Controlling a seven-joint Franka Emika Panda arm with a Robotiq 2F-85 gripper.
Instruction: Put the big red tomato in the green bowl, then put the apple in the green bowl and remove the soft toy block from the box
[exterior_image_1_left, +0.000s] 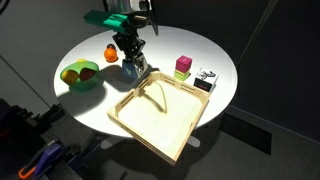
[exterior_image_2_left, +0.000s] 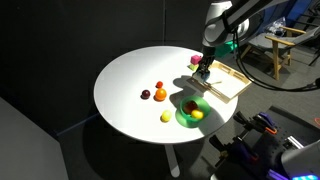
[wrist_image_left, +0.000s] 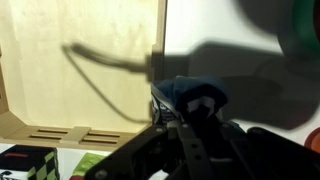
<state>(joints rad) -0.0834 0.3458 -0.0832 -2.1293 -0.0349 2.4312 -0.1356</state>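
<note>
Your hand (exterior_image_1_left: 132, 64) pinches the soft toy block (wrist_image_left: 195, 93) over the round white table (exterior_image_1_left: 215, 55), just beside the box (exterior_image_1_left: 160, 125). A dark wall (exterior_image_2_left: 60, 40) stands behind.

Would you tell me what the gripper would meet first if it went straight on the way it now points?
Probably the white table just beside the box; the soft toy block clamped in the gripper would touch down first, though depth is unclear.

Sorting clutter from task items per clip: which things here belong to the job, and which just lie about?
Job: pincer, soft toy block, box, green bowl, big red tomato, apple.
Lying about: pink-and-green block, black-and-white block, loose small fruits.
</note>
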